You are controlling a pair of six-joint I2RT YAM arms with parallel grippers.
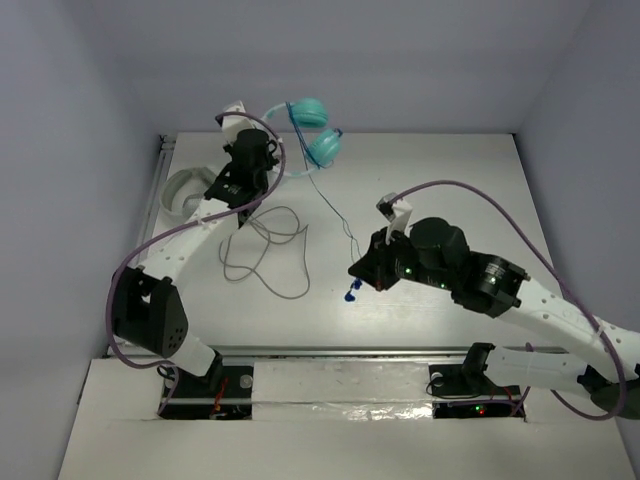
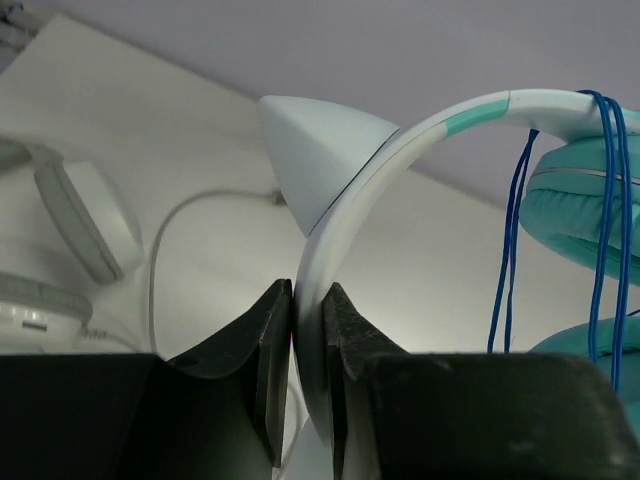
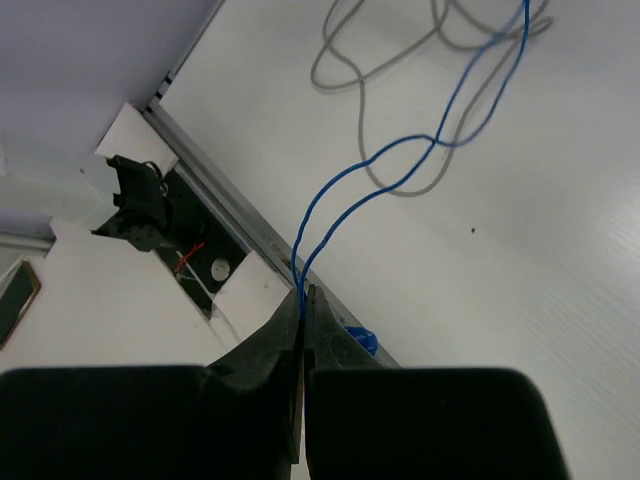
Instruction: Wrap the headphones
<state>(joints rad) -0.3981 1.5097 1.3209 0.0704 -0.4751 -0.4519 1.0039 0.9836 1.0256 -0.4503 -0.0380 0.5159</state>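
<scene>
Left hand (image 2: 308, 300) clamped on headphones (image 1: 318, 140) headband at far edge of desk (image 1: 460, 180); right hand (image 3: 303, 300) pinched together on blue cable (image 3: 435, 143)

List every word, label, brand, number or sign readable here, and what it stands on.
None: no word, number or logo is readable in any view.
The teal headphones, their blue cable and the white headphones show no print.
The right arm shows only small green lights, no characters.
</scene>
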